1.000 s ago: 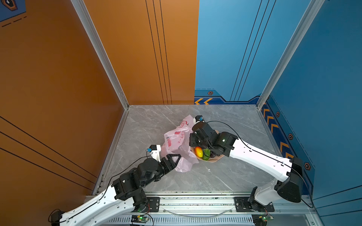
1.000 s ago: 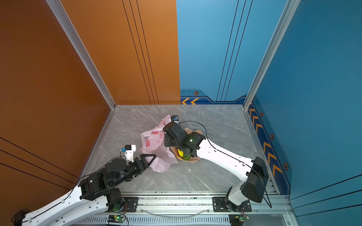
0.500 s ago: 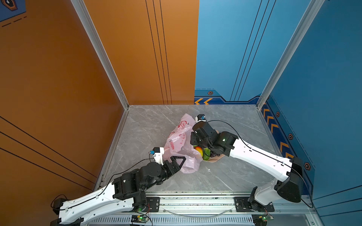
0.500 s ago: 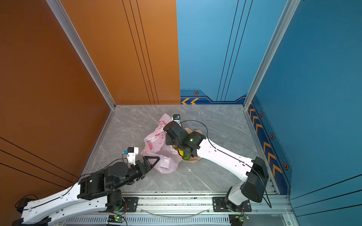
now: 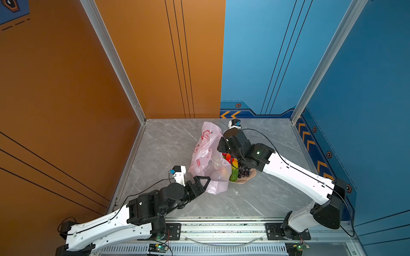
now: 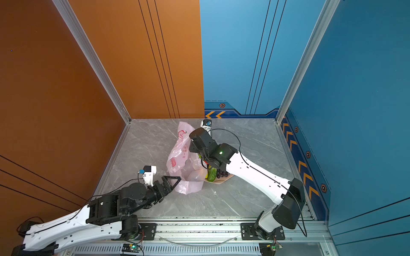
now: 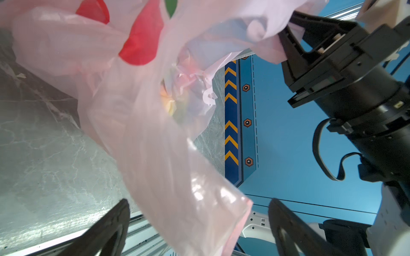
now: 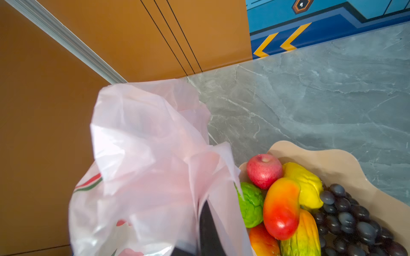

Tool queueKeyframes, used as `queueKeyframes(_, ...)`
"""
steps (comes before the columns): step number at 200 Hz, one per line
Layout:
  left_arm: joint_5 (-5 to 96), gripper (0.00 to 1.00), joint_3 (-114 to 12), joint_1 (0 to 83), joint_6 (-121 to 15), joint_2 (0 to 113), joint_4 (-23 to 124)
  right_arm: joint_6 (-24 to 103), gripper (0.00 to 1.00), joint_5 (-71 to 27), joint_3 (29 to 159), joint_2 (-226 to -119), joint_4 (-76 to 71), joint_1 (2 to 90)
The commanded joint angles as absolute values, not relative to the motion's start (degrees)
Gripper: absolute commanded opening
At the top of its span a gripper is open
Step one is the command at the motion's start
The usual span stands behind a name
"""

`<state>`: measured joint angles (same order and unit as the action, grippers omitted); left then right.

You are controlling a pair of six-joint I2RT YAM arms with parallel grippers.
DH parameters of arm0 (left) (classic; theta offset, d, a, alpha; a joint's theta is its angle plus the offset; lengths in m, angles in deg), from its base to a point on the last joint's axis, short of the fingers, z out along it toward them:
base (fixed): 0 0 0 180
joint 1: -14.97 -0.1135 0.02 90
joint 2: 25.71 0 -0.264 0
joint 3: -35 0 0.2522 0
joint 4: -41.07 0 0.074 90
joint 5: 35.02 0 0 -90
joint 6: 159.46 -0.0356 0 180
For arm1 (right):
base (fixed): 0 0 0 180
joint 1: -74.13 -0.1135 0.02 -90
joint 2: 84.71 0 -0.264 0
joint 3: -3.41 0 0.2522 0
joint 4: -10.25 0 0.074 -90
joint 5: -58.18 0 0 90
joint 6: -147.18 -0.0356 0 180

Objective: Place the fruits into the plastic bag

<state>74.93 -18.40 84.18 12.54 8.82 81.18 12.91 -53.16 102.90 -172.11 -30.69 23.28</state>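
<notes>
- Left gripper, nearest the front rail, stands wide open. In the left wrist view a loose flap of the plastic bag hangs between its two fingers, and nothing is clamped.
- Just beyond the left gripper, the plastic bag rests on the grey marble tabletop between the two arms. Its long axis runs front to back: the near end lies low by the open fingers, and the far end rises toward the back wall.
- Its film is thin, translucent, pale pink and heavily crinkled, with red prints edged in a little green. Pale shapes show through it, but I cannot tell what they are.
- Touching the bag's right side is a peach scalloped bowl heaped with the fruits: a red apple, a green round fruit, a red-yellow mango, a lumpy yellow fruit, a green-yellow cucumber shape and a dark grape bunch.
- Above the bowl, the right gripper is closed on a fold of the bag's right edge, the film wrapped over its black finger.
- Farthest back, the bag's upper end stands puffed beside the right wrist.
</notes>
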Motion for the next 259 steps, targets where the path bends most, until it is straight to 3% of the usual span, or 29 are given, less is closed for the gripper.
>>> queueKeyframes(1,75.1,0.98,-19.2,86.0,12.6,11.0,79.8,10.9,0.00,-55.7,103.3,-173.5,-28.2,24.3)
queueKeyframes(28,77.1,0.98,-18.5,87.4,12.5,12.3,78.1,10.0,0.00,-55.3,102.8,-174.0,-27.0,24.9)
queueKeyframes(68,78.1,0.98,-15.9,86.6,11.5,17.0,61.3,9.7,0.00,-55.5,102.0,-173.6,-26.3,24.6)
queueKeyframes(103,78.0,0.98,-22.0,86.6,8.7,24.3,61.5,9.3,0.00,-55.1,100.6,-172.9,-25.4,24.4)
queueKeyframes(142,83.2,1.00,-22.5,85.3,7.0,23.2,65.1,8.8,0.00,-55.3,98.8,-171.5,-24.7,23.7)
queueKeyframes(179,86.6,0.87,-22.7,82.7,4.0,20.8,69.9,7.5,0.00,-54.8,96.9,-170.5,-24.1,22.8)
queueKeyframes(200,85.1,0.64,-22.3,79.7,3.3,20.8,71.3,6.7,0.00,-54.5,95.6,-169.8,-23.5,22.1)
queueKeyframes(224,84.5,0.57,-20.7,75.8,2.4,19.0,73.1,6.0,0.00,-54.2,94.1,-169.0,-23.9,20.9)
queueKeyframes(236,83.4,0.59,-20.1,73.3,1.9,18.0,74.2,5.5,0.00,-53.8,93.4,-168.4,-24.4,20.3)
queueKeyframes(259,78.3,0.85,-19.3,68.5,2.0,17.5,74.8,5.2,0.00,-53.8,92.3,-167.4,-24.9,19.2)
